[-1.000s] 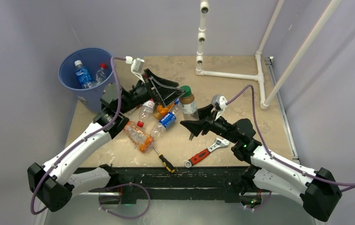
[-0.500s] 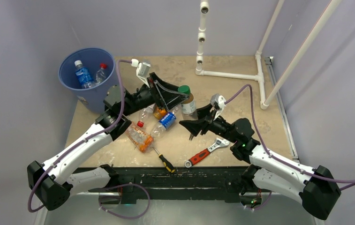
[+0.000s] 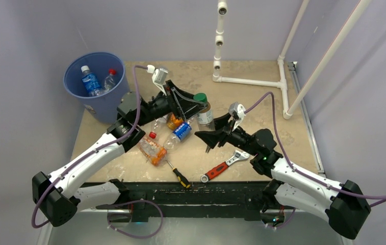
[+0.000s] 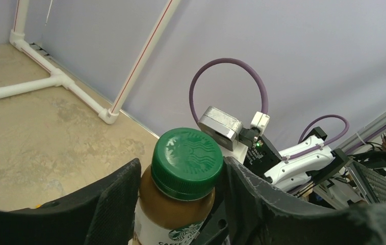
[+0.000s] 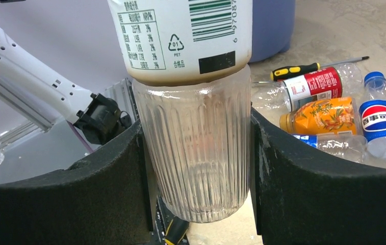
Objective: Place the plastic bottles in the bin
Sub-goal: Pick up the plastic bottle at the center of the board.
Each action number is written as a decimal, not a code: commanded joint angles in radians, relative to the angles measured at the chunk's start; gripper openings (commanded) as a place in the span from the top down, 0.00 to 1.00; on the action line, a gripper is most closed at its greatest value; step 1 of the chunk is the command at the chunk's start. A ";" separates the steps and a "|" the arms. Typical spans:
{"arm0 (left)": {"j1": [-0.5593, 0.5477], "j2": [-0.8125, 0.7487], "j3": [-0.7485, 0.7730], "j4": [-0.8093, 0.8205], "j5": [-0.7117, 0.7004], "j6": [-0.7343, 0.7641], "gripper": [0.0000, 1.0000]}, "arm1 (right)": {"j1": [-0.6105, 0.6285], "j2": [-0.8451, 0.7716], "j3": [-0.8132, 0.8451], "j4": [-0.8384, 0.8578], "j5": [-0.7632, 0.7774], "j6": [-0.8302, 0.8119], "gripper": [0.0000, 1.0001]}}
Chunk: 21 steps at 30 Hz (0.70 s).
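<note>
The left claw (image 3: 196, 105) is closing in on the green-capped bottle (image 4: 186, 161). A second ago it was hanging wide open over the pile, and it has since swung to the right and is narrowing around the bottle's top. In the left wrist view its fingers (image 4: 114, 196) are sitting right against the cap and neck on both sides, though I cannot tell whether they are pressing firmly yet. The right claw (image 5: 198, 168) has not moved. It is standing half closed, clamping the ribbed clear lower part of the same bottle with a finger tight against each side. The bottle is held upright in the air above the middle of the table (image 3: 262, 102), well apart from the bin (image 3: 101, 104) at the far left corner. This is looking like a handover, with the left arm taking the bottle because the bin is on its side. Two bottles (image 3: 89, 80) are already lying in the bin, the same as a second ago. Several more, among them a Pepsi bottle (image 3: 182, 131) and an orange bottle (image 3: 173, 122), are still waiting on the table beside the screwdriver (image 3: 178, 175) and wrench (image 3: 224, 166), so most of the job is still remaining.
</note>
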 commanded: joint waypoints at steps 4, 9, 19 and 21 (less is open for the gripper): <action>-0.015 0.013 0.028 0.011 0.003 0.026 0.62 | 0.002 -0.007 0.020 0.023 0.017 -0.005 0.65; -0.015 0.010 0.038 0.004 -0.004 0.040 0.90 | 0.002 -0.012 0.021 0.000 0.017 -0.007 0.57; -0.015 -0.045 0.308 -0.429 -0.321 0.391 1.00 | 0.002 -0.142 0.087 -0.212 0.058 -0.026 0.01; -0.015 -0.062 0.392 -0.521 -0.489 0.504 1.00 | 0.002 -0.192 0.096 -0.262 0.073 -0.040 0.01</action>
